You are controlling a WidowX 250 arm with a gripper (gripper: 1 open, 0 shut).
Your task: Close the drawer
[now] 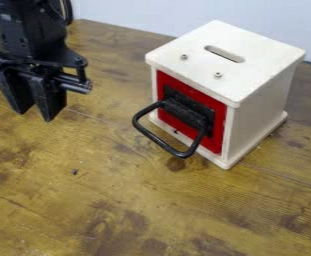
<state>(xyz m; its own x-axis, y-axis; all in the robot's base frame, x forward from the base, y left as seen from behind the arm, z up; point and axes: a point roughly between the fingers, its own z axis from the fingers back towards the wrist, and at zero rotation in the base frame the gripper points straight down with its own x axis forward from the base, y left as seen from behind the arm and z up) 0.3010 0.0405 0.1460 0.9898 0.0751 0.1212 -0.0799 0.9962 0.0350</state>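
The red-fronted drawer (214, 143) is being housed in the white box (249, 70), right of the gripper (35, 112), whose fingers are being held apart; light sliding is being expected, the black loop handle (165, 143) being best pushed

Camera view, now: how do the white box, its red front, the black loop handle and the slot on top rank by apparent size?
1. White box
2. Red front
3. Black loop handle
4. Slot

Brown wood-grain table (118, 205), smooth white box (258, 75), glossy black handle (171, 145).
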